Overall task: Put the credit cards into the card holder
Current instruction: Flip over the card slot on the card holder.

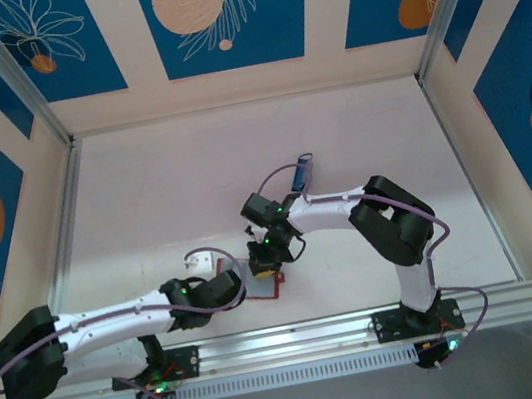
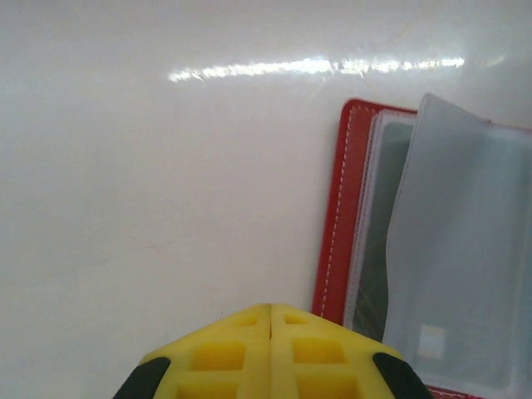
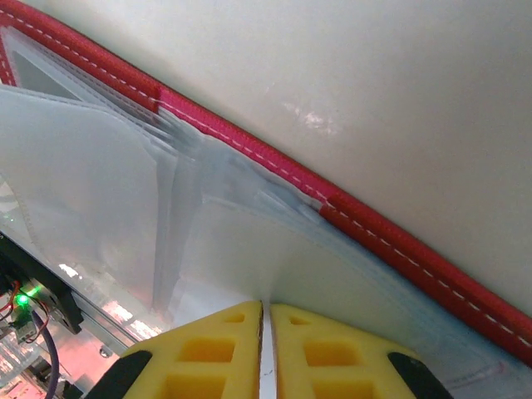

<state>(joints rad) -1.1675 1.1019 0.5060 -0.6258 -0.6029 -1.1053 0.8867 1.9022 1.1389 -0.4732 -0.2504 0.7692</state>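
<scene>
Yellow fingers (image 3: 328,353) of the right gripper (image 3: 263,316) are clenched on a clear pocket (image 3: 274,258) of the card holder (image 3: 382,238). The left gripper (image 2: 271,320) is pressed closed beside it.

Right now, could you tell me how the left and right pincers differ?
The left pincer is shut empty; the right pincer pinches a clear pocket of the card holder. The left pincer sits over bare table beside the holder; right pincer over its pockets. Both have yellow pads.
</scene>
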